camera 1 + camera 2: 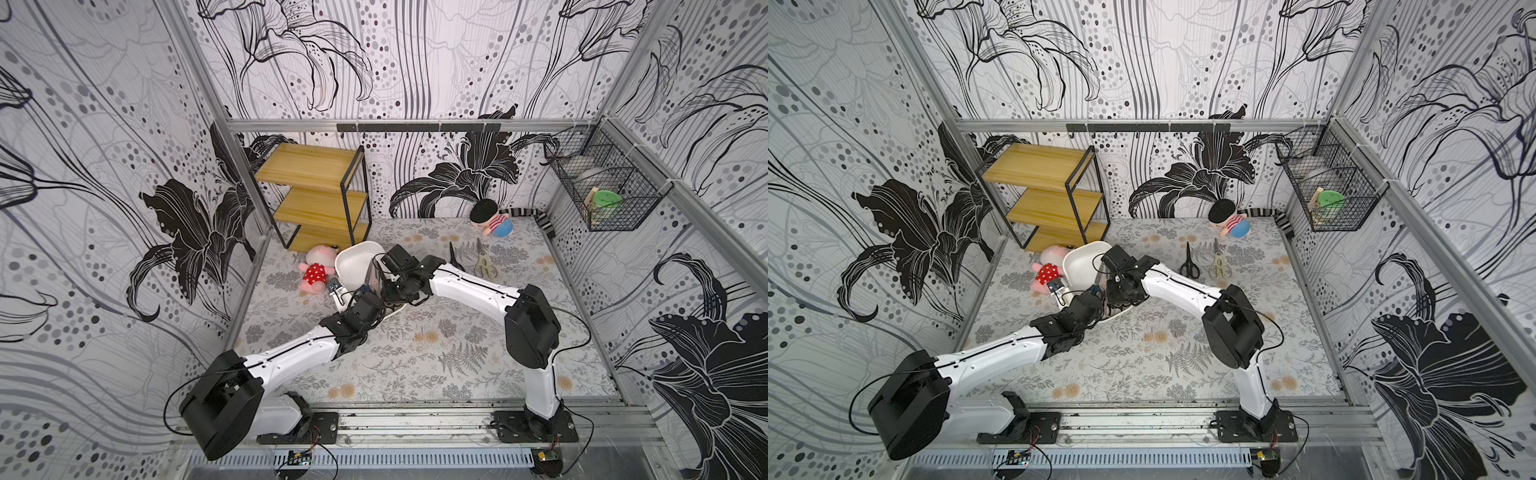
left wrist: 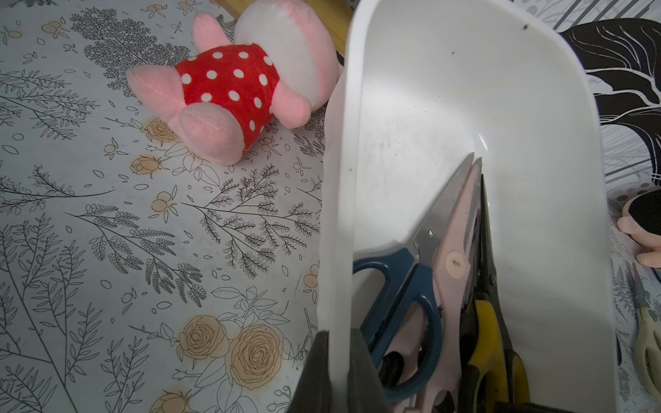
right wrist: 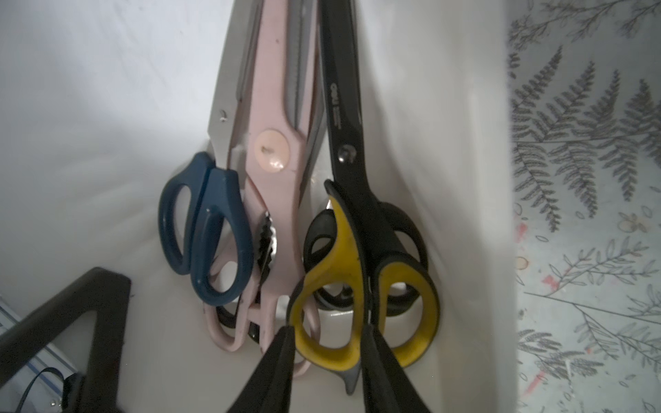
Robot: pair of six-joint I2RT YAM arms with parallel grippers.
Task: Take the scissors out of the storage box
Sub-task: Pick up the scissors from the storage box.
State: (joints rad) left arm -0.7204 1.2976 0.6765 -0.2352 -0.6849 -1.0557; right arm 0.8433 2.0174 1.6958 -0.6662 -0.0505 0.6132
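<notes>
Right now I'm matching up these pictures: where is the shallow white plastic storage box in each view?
Top views: the storage box shows left of centre, by the wooden shelf.
Left wrist: the box fills much of the frame; the left gripper pinches its rim.
Right wrist: its white walls surround the scissors.
Shared landmark: the pink plush toy in red, beside it everywhere except right wrist.

"deli" on black blade (image 3: pixel 338 107) of yellow-black scissors (image 3: pixel 352 214); smaller print alongside unreadable
</notes>
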